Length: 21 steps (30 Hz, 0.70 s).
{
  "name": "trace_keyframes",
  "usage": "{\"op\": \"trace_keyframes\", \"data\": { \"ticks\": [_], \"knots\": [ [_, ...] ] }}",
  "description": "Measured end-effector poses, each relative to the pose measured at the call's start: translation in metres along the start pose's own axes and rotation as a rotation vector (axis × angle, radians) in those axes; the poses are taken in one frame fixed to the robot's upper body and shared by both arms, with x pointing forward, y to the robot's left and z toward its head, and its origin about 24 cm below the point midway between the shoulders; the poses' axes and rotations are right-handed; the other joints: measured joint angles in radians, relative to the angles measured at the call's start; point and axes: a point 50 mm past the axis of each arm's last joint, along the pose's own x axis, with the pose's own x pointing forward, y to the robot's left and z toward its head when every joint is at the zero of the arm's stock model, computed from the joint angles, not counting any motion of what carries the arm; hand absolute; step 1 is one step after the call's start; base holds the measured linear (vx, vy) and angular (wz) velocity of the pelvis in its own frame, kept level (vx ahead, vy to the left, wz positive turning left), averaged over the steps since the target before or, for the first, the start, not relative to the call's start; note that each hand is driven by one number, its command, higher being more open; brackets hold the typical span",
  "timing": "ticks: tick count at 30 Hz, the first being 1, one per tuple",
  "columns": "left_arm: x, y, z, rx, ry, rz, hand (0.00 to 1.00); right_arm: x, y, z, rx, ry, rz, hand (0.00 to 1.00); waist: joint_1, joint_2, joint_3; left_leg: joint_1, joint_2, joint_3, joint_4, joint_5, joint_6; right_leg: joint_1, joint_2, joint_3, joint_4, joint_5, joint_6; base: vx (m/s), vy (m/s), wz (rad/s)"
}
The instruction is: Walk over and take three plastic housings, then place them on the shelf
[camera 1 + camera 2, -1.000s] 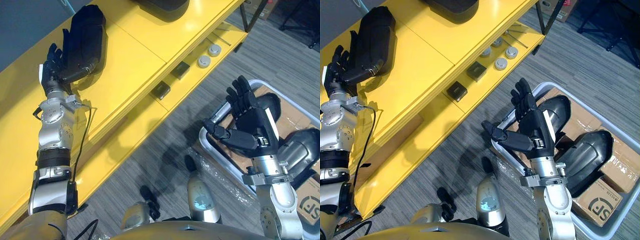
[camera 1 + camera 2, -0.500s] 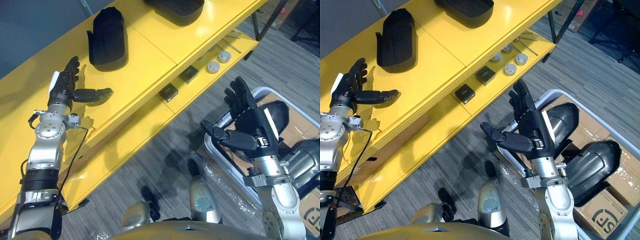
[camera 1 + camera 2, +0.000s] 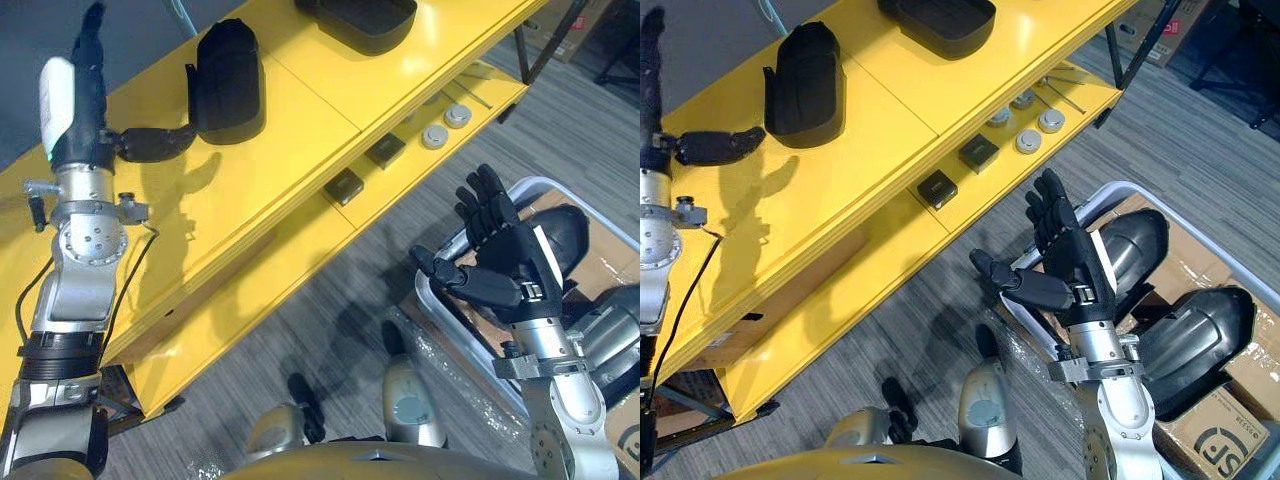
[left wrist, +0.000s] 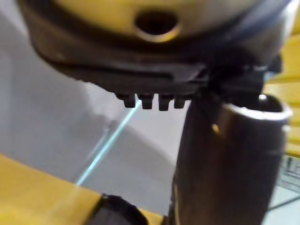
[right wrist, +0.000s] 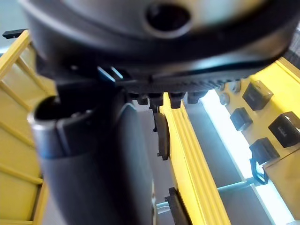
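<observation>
Lying on the yellow shelf (image 3: 300,110) at upper left are two matte black plastic housings: a domed housing (image 3: 227,82) and, at the top edge, a dish-shaped housing (image 3: 362,18). The left hand (image 3: 85,135) stands beside the domed one, released, fingers straight, thumb pointing toward it; contact cannot be told. The right hand (image 3: 505,265), at lower right, is spread open and empty above the grey bin (image 3: 530,185), where two glossy curved shells (image 3: 1130,240) lie on cardboard (image 3: 1240,265). Their slick rounded backs could slip from a loose grasp, and a careless left thumb could nudge the domed housing across the smooth painted top.
</observation>
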Motion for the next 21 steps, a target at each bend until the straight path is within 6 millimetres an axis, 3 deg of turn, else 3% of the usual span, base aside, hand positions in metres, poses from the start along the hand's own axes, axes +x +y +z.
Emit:
{"op": "trace_keyframes", "data": {
  "ticks": [4,13,21],
  "knots": [
    [0.004,-0.016,0.010,0.008,-0.045,-0.136,1.00,0.001,-0.003,-0.003,-0.023,0.027,0.032,1.00,-0.026,0.011,-0.008,0.004,-0.007,0.003,-0.006,0.002,0.003,0.000,-0.005,0.004,-0.001,0.002,0.004,0.00,0.005,-0.01],
    [0.017,-0.048,0.001,0.084,0.001,-0.441,1.00,0.003,-0.003,-0.002,-0.028,0.040,0.079,1.00,-0.060,0.011,-0.008,0.019,-0.013,0.040,-0.007,0.002,0.005,0.002,-0.006,0.041,-0.020,0.017,0.017,-0.03,0.006,-0.12],
    [0.025,-0.049,-0.038,0.176,0.203,-0.473,1.00,0.003,-0.004,-0.008,0.000,0.060,0.075,1.00,-0.083,0.009,-0.008,0.026,-0.015,0.050,-0.011,0.001,0.006,0.002,-0.005,0.053,-0.022,0.022,0.020,0.00,0.001,-0.02]
  ]
}}
